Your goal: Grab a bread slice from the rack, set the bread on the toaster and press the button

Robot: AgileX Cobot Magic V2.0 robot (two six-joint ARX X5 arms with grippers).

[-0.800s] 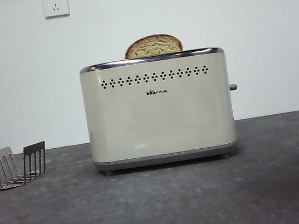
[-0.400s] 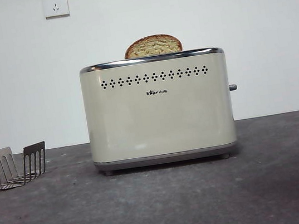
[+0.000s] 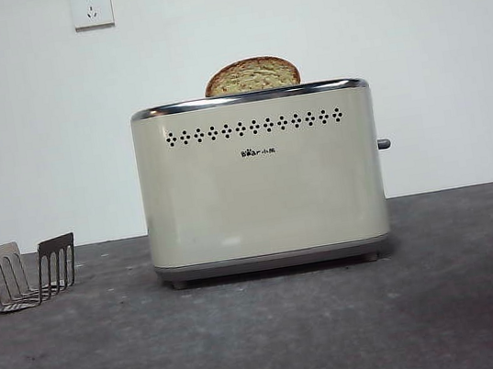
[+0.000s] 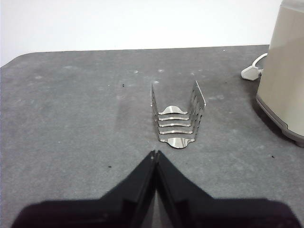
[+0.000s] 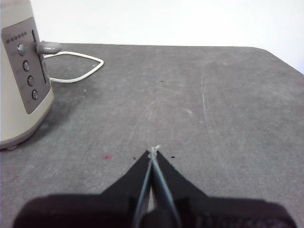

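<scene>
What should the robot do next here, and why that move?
Probably bring the right end effector toward the button to press it down. The slice of bread already stands in the toaster with its top showing, the rack holds nothing, and the lever sits high on the toaster's side. The right end effector is shut and nearer that side.

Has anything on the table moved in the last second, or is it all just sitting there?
Nothing visibly changed. The slice of bread still pokes out of the top of the toaster, the button sits at the same height, and the rack stays empty beside it. No arm has come into the front view.
</scene>
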